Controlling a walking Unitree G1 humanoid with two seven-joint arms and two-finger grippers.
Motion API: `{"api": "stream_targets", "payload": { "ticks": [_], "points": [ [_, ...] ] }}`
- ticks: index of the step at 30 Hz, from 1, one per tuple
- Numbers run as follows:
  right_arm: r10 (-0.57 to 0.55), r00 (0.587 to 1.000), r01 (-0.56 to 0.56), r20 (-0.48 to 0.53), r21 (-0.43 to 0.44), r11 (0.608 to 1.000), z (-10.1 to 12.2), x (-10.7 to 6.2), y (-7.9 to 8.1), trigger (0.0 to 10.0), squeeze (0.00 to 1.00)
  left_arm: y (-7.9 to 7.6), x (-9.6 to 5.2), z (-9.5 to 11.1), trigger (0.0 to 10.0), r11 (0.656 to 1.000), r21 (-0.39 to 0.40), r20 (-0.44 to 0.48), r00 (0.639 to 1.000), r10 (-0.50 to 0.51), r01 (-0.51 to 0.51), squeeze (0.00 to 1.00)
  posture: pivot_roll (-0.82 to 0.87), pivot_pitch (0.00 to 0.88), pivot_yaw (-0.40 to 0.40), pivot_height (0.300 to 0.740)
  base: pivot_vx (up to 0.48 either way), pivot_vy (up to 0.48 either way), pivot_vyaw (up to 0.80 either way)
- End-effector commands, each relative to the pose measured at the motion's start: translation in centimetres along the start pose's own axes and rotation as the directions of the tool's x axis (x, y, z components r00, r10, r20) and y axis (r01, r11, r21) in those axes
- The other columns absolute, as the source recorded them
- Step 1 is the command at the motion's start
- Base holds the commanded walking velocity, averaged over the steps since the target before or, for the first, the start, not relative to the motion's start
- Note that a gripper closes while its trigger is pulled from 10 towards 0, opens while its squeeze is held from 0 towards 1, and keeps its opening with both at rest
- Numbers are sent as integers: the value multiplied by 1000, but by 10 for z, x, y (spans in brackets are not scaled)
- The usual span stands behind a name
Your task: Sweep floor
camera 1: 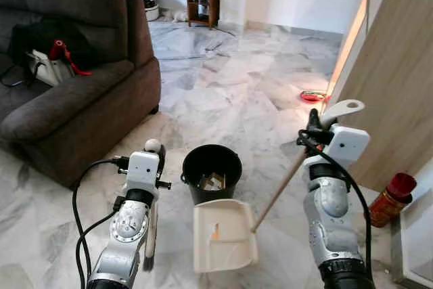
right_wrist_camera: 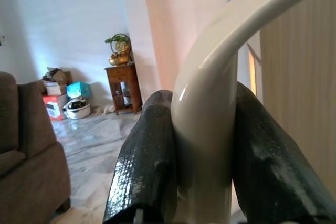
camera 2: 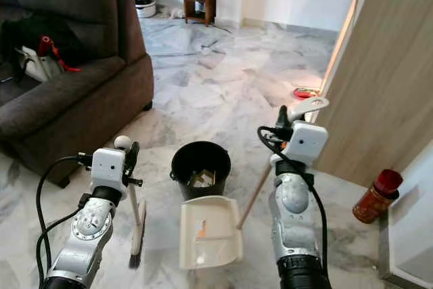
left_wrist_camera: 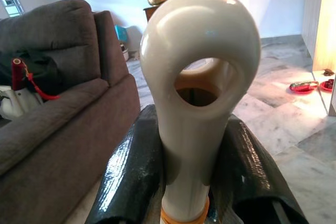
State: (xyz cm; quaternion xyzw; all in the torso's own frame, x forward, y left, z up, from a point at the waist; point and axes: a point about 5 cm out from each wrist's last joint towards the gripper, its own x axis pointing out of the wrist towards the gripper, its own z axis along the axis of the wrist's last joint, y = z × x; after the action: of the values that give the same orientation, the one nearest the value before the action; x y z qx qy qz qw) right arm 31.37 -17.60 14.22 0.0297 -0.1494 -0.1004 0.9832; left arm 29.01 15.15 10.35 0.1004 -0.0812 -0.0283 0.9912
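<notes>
Where dustpan (camera 1: 225, 235) hangs, bucket (camera 1: 212, 170) beside sofa (camera 1: 67, 93).

Cream dustpan (camera 1: 224, 236) at 6 o'clock, black bin (camera 1: 212, 172) just above. Grey-veined white marble floor (camera 1: 237, 86). Dark brown sofa (camera 1: 74, 79) at 10 o'clock.

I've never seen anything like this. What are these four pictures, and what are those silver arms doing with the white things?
The two upper pictures come from cameras on a walking robot's head, looking down at its own silver arms. The two lower ones come from cameras on its wrists, looking along black fingers. The left gripper is shut on the white handle of a small broom, whose bristles point at the marble floor. The right gripper is shut on the long handle of a cream dustpan, which is held off the floor just in front of a black bucket with some scraps inside. A dark sofa stands to the left, and a red jar by the wooden panel on the right.
</notes>
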Motion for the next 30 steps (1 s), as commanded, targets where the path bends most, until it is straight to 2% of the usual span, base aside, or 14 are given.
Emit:
{"api": "stream_targets", "payload": {
  "ticks": [1, 5, 10, 14, 23, 28, 29, 30],
  "points": [
    [-32, 998, 31, 58, 17, 999, 15, 9, -4, 10000, 0, -3, 1, 6, 10000, 1000, 22, 44, 999, -17, 16, 0, 61, 0, 4, 740, 0, 0, 0],
    [-99, 993, 93, 63, 93, 991, 23, 16, -16, 10000, 0, -7, 0, 5, 10000, 999, 26, 44, 999, -31, 29, 0, 58, 0, 3, 740, 0, 0, 0],
    [-130, 987, 119, 96, 112, 987, 32, 20, -22, 10000, 0, -7, 0, 4, 10000, 999, 31, 43, 998, -35, 33, 0, 64, 0, 3, 740, 0, 0, 0],
    [-196, 971, 170, 136, 181, 969, 48, 27, -34, 10000, 0, -7, -1, 4, 10000, 999, 38, 42, 998, -39, 38, 0, 62, 0, 5, 740, 0, 0, 0],
    [-210, 957, 178, 198, 170, 969, 68, 33, -49, 10000, 0, -7, -1, 3, 10000, 998, 41, 45, 998, -41, 39, 0, 58, 0, 9, 740, 0, 0, 0],
    [-204, 956, 160, 212, 210, 965, 76, 35, -44, 10000, 0, -6, 0, 3, 10000, 998, 41, 46, 998, -38, 36, 0, 55, 0, 11, 740, 0, 0, 0],
    [-148, 964, 99, 223, 217, 971, 76, 35, -25, 10000, 0, -7, 0, 3, 10000, 999, 38, 50, 998, -39, 37, 0, 54, 0, 13, 740, 0, 0, 0],
    [-128, 965, 77, 228, 219, 973, 76, 34, -19, 10000, 0, -7, 0, 3, 10000, 999, 36, 52, 998, -40, 38, 0, 54, 0, 13, 740, 0, 0, 0]
  ]
}}
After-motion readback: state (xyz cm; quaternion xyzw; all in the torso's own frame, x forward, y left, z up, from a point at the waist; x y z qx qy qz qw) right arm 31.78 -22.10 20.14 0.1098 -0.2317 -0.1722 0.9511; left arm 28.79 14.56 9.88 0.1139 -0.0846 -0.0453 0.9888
